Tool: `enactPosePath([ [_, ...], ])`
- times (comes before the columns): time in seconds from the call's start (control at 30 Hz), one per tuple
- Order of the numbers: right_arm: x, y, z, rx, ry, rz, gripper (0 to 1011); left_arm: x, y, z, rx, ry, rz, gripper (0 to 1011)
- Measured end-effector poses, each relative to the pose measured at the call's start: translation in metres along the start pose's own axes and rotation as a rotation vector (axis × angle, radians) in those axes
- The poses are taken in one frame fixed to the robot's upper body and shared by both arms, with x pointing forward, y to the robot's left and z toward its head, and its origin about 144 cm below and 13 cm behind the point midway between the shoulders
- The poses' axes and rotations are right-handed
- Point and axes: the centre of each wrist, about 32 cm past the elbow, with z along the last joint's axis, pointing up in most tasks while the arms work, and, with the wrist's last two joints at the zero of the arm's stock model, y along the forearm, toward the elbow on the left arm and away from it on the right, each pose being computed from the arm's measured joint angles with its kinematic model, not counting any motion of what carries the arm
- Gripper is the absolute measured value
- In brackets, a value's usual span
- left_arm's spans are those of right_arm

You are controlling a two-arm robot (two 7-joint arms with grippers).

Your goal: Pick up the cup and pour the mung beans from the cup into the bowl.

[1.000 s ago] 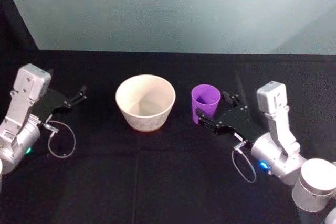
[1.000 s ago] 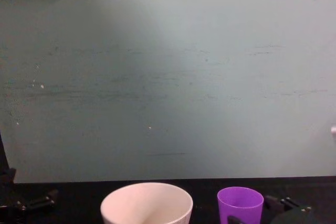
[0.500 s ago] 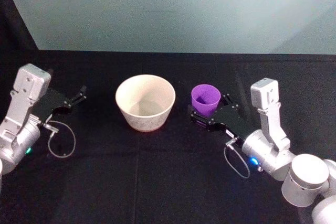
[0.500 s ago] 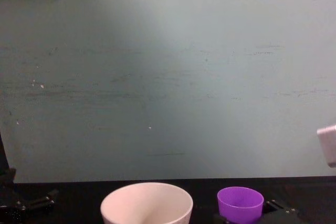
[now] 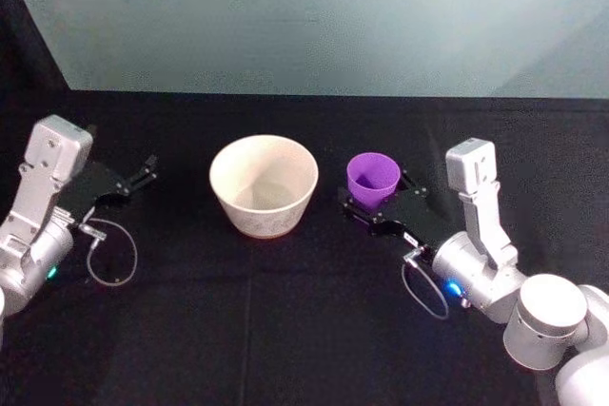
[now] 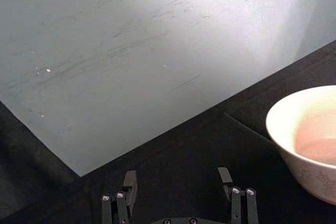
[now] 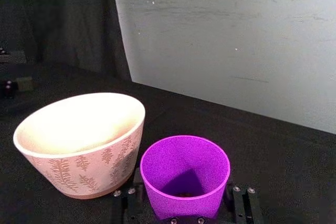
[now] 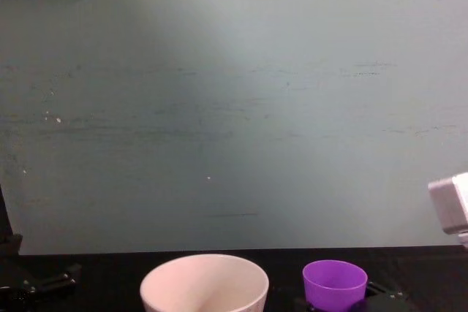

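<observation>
We see the right tool (image 5: 375, 193) low over the black worktop (image 5: 285, 330). Its jaws are spread apart, one on each side of the purple cup (image 5: 373, 176) and just beside its walls. We cannot tell whether they touch it. The cup stands upright, just to the right of the white bowl (image 5: 262, 221) and apart from it. The left tool (image 5: 147, 170) rests well to the bowl's left, jaws apart and holding nothing.
</observation>
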Motion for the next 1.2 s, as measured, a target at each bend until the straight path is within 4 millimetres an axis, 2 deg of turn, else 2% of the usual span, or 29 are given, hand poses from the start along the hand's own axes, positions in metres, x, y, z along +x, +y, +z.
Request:
enactPosePath([
  [0.2, -0.001, 0.001, 0.002, -0.007, -0.007, -0.003, 747, 0.000, 0.000, 0.000, 0.000, 0.000, 0.000, 1000],
  [0.37, -0.001, 0.000, 0.004, -0.002, -0.014, -0.005, 724, 0.000, 0.000, 0.000, 0.000, 0.000, 0.000, 1000],
  [0.57, 0.000, -0.007, 0.016, 0.012, -0.021, -0.008, 717, 0.000, 0.000, 0.000, 0.000, 0.000, 0.000, 1000],
  [0.6, 0.000, -0.009, 0.022, 0.011, -0.026, -0.008, 717, 0.000, 0.000, 0.000, 0.000, 0.000, 0.000, 1000],
  [0.63, 0.007, -0.022, 0.076, 0.016, -0.038, -0.025, 717, 0.000, 0.000, 0.000, 0.000, 0.000, 0.000, 1000],
  [1.2, 0.007, -0.022, 0.076, 0.016, -0.038, -0.021, 717, 0.000, 0.000, 0.000, 0.000, 0.000, 0.000, 1000],
])
